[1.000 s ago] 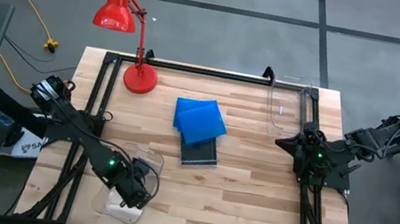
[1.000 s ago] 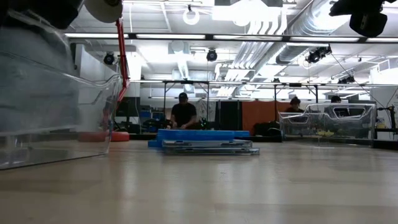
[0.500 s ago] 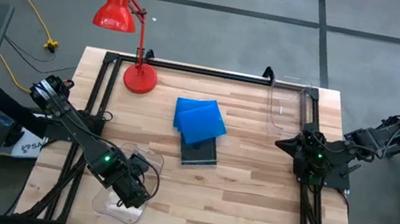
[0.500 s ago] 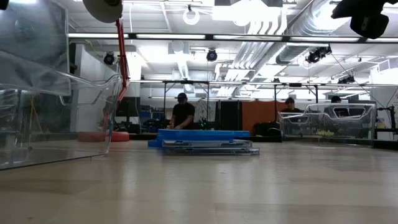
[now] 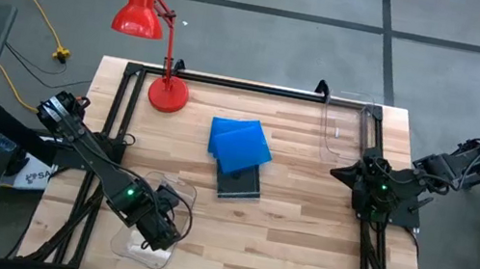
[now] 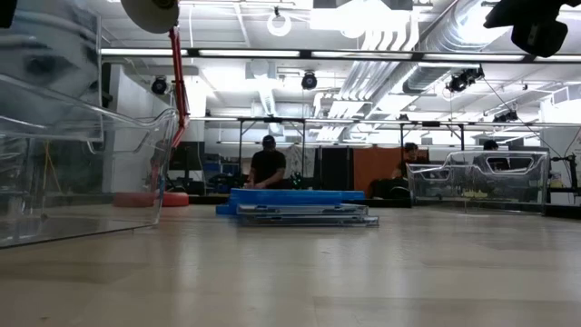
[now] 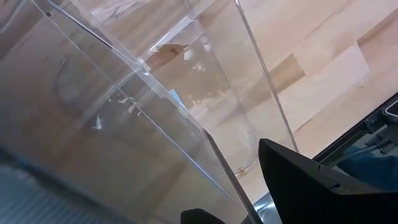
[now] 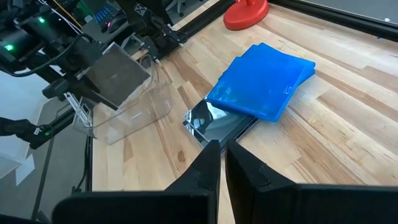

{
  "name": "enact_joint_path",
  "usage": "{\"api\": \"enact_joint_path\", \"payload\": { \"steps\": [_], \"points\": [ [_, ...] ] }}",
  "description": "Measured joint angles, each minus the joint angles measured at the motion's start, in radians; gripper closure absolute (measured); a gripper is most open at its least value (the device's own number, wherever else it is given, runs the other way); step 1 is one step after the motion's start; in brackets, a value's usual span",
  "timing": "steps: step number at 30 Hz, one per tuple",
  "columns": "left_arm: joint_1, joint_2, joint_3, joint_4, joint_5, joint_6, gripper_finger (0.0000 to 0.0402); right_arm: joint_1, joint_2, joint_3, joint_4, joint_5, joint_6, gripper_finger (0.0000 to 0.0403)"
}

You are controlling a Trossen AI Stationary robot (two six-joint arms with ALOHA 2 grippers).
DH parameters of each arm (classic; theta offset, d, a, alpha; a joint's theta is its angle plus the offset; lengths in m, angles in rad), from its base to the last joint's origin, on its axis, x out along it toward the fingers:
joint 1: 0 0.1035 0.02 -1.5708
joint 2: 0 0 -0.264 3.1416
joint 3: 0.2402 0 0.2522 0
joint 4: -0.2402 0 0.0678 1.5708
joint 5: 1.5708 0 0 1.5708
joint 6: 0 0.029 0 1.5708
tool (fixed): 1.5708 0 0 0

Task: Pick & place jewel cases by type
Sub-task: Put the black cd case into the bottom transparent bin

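At your left, the left gripper point(image 5: 159, 231) had risen a little over the near clear bin point(image 5: 121, 240), jaws spread; a dark jewel case point(image 8: 115, 74) leaned on edge inside, so I judge it delivered. The blue cases point(image 5: 240, 144) lay mid-bench, the pile's long axis far-to-near. The right gripper point(image 8: 222, 149) waited, jaws pressed together

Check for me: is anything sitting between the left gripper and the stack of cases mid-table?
Only the far wall of the clear bin: the left gripper hangs open over it. Past that, bare wood runs to the blue cases and the dark case beneath them.
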Motion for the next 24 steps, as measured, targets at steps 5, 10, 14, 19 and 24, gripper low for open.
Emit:
{"api": "enact_joint_path", "payload": {
  "steps": [5,10,14,19,24],
  "points": [
    [0.000,0.000,-0.004,0.009,-0.002,0.023,0.0162,0.000,0.000,0.000,0.000,0.000,0.000,0.0395],
    [0.000,0.000,-0.058,0.099,-0.001,0.051,0.0162,0.000,0.000,0.000,0.000,0.000,0.000,0.0398],
    [0.000,0.000,-0.097,0.154,0.004,0.087,0.0162,0.000,0.000,0.000,0.000,0.000,0.001,0.0396],
    [0.000,0.000,-0.102,0.118,0.017,0.158,0.0162,0.000,0.000,0.000,0.000,0.000,0.002,0.0396],
    [0.000,0.000,-0.102,0.081,0.038,0.236,0.0162,0.000,0.000,0.000,0.000,0.000,0.008,0.0393]
  ]
}}
